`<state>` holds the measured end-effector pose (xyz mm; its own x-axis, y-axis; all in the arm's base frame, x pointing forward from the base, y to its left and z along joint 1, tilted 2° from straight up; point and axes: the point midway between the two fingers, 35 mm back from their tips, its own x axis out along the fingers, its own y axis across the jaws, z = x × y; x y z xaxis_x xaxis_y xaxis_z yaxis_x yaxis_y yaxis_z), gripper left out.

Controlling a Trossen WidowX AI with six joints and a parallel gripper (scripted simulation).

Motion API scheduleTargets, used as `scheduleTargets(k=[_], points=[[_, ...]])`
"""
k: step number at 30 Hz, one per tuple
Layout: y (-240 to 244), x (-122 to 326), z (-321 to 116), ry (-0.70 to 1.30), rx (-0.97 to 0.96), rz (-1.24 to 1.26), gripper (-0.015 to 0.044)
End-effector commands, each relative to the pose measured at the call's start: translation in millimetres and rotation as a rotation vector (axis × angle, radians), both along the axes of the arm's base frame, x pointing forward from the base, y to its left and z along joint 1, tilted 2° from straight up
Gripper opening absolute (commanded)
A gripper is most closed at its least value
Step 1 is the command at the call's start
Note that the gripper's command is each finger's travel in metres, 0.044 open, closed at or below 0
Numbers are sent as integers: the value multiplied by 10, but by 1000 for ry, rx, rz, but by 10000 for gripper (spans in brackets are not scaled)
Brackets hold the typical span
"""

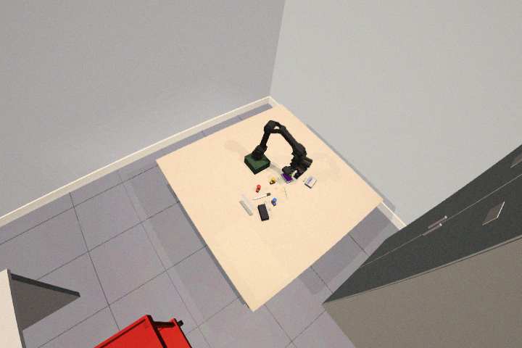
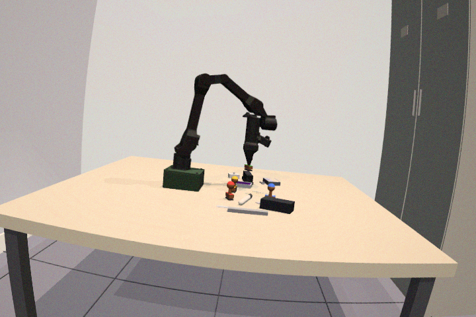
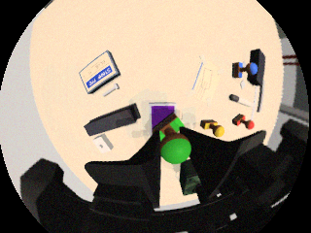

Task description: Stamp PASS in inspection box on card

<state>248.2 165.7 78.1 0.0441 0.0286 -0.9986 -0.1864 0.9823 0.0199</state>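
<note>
My gripper [image 2: 248, 163] [image 3: 169, 131] is shut on the green-knobbed stamp [image 2: 248, 168] [image 3: 175, 149]. It holds the stamp upright, above the table and near the purple ink pad [image 1: 287, 177] [image 2: 244, 183] [image 3: 162, 115]. In the wrist view the stamp head overlaps the near part of the pad and sits turned relative to its edges. There is a gap under the stamp in the exterior view. The pale card [image 3: 208, 83] lies flat to the right of the pad in the wrist view. Its inspection box and any print are too small to read. The underside of the stamp is hidden.
Yellow [image 1: 272, 180] [image 3: 219, 131], red [image 1: 258, 187] [image 3: 250, 124] and blue [image 1: 274, 200] [image 3: 254, 69] stamps stand nearby. A dark block [image 3: 112, 119] and the stamp pad lid [image 1: 309, 181] [image 3: 99, 73] lie left of the pad in the wrist view. Another black block [image 2: 277, 205] stands beside the blue stamp.
</note>
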Motion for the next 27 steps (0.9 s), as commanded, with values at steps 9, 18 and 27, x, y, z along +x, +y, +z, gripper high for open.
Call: scheduleTargets(k=[9, 18, 27], points=[[-36, -231, -50, -1, -3, -2, 0], [-31, -224, -110, -1, -3, -1, 0], [-26, -218, -170, -2, -3, -1, 0]])
